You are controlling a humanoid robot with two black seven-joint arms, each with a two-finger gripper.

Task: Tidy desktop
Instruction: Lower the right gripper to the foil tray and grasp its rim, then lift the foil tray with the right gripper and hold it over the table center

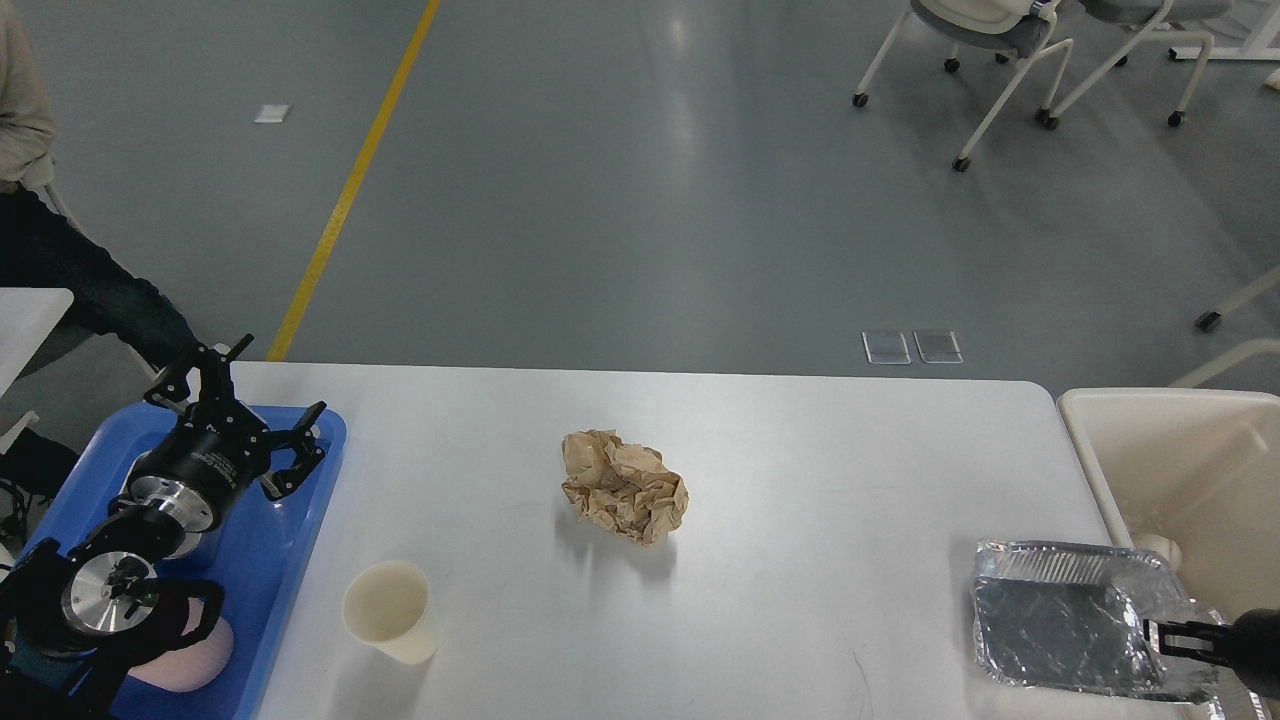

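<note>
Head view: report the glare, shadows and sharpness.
Head view: overhead lights leave pale streaks on the grey floor and a mild sheen on the desktop; the foil tray glints; the crumpled paper and the paper cup cast soft, short shadows; focus is sharp throughout.

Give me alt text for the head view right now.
A white desktop holds a crumpled brown paper bag at centre, a paper cup near left, and a foil tray near right. The left gripper hangs open over a blue tray; the right gripper touches the foil tray's edge.
</note>
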